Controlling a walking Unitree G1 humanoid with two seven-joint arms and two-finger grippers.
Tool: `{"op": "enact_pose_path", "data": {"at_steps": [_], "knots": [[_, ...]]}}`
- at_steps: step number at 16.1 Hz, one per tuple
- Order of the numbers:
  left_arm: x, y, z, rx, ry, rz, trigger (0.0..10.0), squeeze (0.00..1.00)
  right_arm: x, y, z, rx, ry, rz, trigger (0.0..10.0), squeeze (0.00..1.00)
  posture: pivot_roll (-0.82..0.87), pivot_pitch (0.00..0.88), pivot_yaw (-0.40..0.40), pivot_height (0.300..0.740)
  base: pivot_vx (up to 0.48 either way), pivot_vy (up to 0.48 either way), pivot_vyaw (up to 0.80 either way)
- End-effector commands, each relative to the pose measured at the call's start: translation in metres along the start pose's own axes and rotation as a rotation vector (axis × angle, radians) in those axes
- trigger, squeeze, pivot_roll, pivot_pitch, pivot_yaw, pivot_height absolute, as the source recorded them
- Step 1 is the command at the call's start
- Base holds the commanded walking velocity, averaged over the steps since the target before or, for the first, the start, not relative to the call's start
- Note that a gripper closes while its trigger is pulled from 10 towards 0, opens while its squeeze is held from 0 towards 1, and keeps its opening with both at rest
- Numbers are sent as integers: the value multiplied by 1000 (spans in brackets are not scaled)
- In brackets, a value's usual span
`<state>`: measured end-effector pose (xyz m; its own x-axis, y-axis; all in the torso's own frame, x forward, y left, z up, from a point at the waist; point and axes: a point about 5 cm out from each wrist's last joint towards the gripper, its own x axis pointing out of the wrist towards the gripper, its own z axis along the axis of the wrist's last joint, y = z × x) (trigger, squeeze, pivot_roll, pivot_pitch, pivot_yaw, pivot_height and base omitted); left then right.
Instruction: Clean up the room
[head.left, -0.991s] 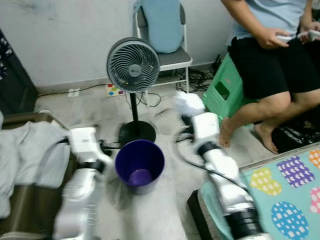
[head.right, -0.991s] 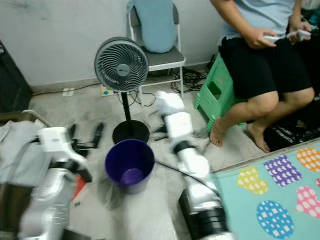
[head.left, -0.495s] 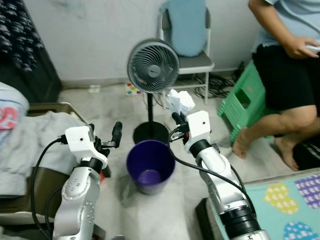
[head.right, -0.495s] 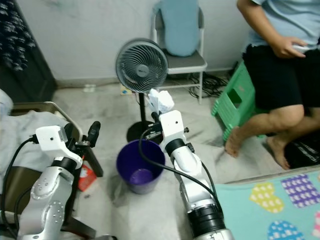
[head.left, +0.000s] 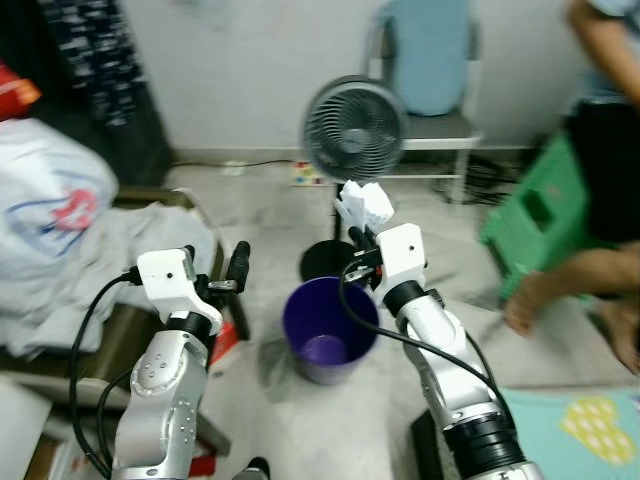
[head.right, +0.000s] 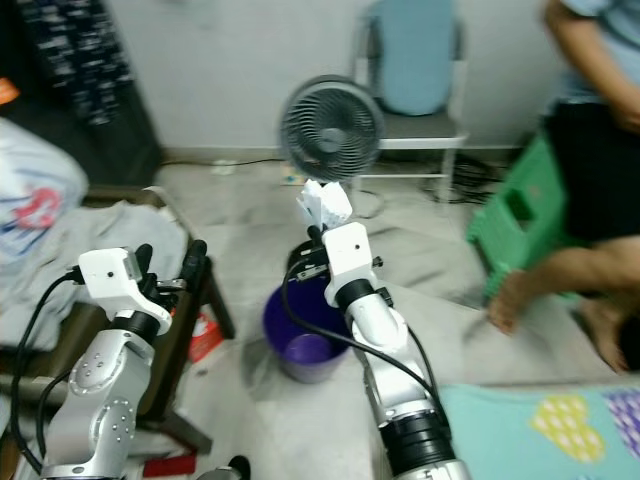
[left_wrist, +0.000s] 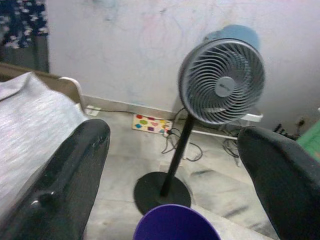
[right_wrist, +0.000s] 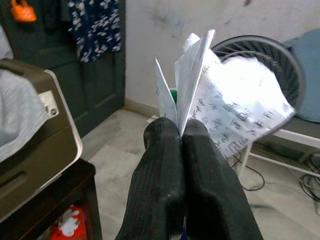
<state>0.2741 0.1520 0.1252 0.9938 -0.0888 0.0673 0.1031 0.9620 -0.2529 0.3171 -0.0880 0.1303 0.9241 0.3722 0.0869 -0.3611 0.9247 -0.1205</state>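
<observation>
A purple bin (head.left: 329, 331) stands on the floor between my two arms, with nothing lying in it. My right gripper (right_wrist: 180, 134) is shut on a crumpled white sheet of paper (right_wrist: 227, 114) with writing on it. In the eye views the paper (head.left: 362, 204) hangs above the bin's far rim, in front of the fan. My left gripper (head.left: 214, 264) is open and holds nothing, to the left of the bin well above rim height. From the left wrist the bin's rim (left_wrist: 174, 222) shows between the fingers (left_wrist: 67, 177).
A grey standing fan (head.left: 353, 129) is just behind the bin, a chair (head.left: 432, 70) with a blue cushion behind that. A green stool (head.left: 537, 215) and a seated person (head.left: 600, 170) are on the right. A low table (head.left: 120, 335) with grey clothes is on the left.
The whole picture has slid right, so the camera has turned left. Both arms have moved a little way at about the same height. The paper stays in my right gripper.
</observation>
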Motion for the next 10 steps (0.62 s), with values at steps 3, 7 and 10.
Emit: {"op": "enact_pose_path", "data": {"at_steps": [3,7,10], "knots": [[0,-2,0,5,-1,-24,10000,0,2,-1,3,10,-14,-5,10000,0,-46,73,-23,740,0,0,267],[0,-4,0,1,-5,-38,10000,0,3,-1,3,8,-12,-4,10000,0,-46,67,-25,740,0,0,0],[1,-5,-1,-4,-6,-43,10000,0,2,-1,3,9,-14,9,10000,0,-49,68,-26,740,242,0,0]]}}
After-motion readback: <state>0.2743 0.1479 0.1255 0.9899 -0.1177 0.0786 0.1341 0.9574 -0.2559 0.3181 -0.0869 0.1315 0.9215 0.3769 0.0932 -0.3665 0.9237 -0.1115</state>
